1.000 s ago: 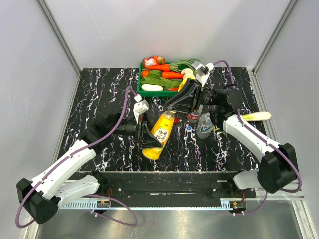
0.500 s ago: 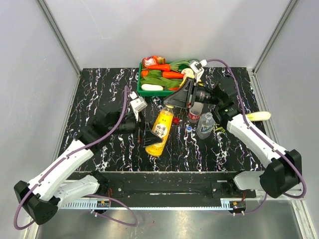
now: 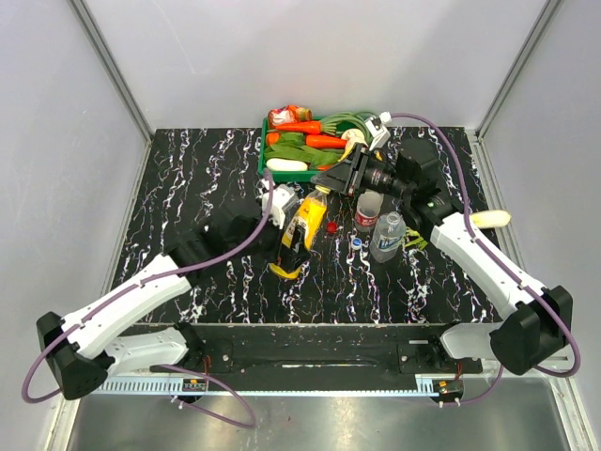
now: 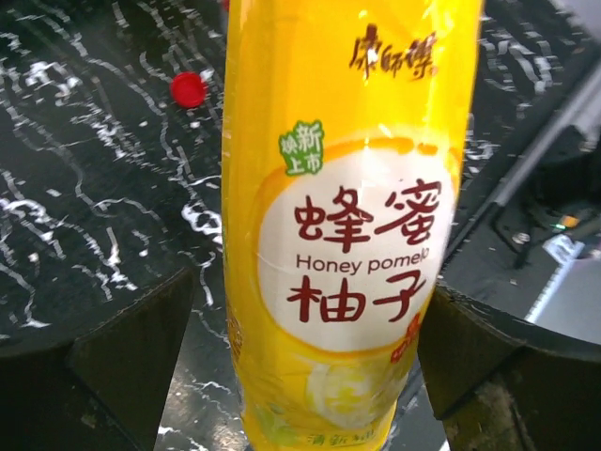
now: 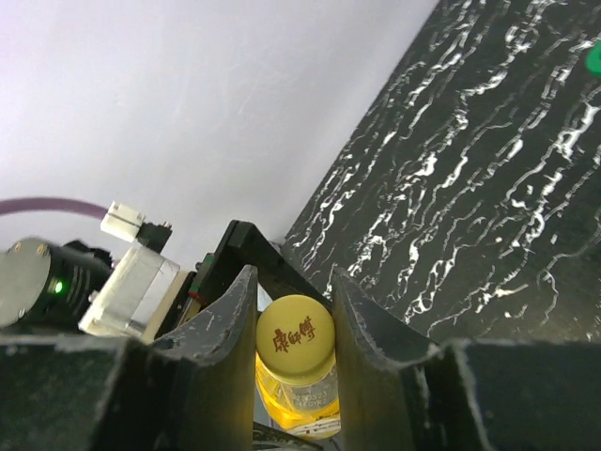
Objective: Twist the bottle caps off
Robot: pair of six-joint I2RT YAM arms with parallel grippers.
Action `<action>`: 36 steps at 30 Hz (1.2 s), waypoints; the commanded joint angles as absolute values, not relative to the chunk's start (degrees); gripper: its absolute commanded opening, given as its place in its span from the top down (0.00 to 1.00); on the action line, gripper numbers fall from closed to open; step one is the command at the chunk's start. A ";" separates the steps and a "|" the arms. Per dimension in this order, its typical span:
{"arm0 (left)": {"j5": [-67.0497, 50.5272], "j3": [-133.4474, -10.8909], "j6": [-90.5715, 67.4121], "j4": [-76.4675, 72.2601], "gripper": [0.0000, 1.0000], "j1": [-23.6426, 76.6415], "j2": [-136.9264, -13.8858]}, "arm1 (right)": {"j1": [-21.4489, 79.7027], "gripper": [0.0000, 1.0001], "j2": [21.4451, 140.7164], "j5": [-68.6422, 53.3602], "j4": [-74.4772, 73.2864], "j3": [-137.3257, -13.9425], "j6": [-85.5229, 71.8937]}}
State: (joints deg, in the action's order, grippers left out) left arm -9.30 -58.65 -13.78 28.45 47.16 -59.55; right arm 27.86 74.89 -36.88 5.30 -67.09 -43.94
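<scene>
Currently, my overhead view places the juice bottle (image 3: 299,237) tilted over the middle of the table (image 3: 188,188), top toward the right gripper (image 3: 326,191). The red cap (image 3: 331,225) and blue cap (image 3: 356,242) lie loose beside the red-label bottle (image 3: 366,214) and blue-label bottle (image 3: 386,237). That view resolves neither grip. The right wrist view does: I see the jaws clamped on the yellow cap (image 5: 296,340), which sits on the bottle neck. The left wrist view shows the left gripper (image 4: 308,301) spread wide, its fingers (image 4: 131,357) clear of the label on both sides. Against a second ago: the left jaws, then closed on the bottle body, have released; the right hold is unchanged, now nearer the vegetable tray (image 3: 264,155)
</scene>
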 commanded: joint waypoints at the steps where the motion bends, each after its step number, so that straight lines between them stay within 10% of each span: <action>1: 6.04 -61.78 -14.32 29.97 0.01 50.09 -61.61 | 28.21 1.00 71.90 -29.89 1.85 -70.22 -43.95; 10: 15.64 -63.46 -13.98 31.55 0.12 54.40 -66.62 | 28.21 1.00 72.25 -29.18 1.41 -69.87 -44.65; 19: 12.75 -62.14 -13.97 30.32 0.48 54.67 -66.10 | 28.21 1.00 71.81 -29.62 1.14 -69.08 -42.54; 36: -13.78 -57.57 -16.35 21.10 0.57 48.87 -61.09 | 28.13 1.00 68.38 -37.96 4.47 -67.68 -34.55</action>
State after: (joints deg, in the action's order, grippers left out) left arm -3.22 -58.50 -14.02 27.42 51.44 -63.79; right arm 27.86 70.96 -32.77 0.60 -67.18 -38.46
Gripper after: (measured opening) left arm 0.665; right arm 0.362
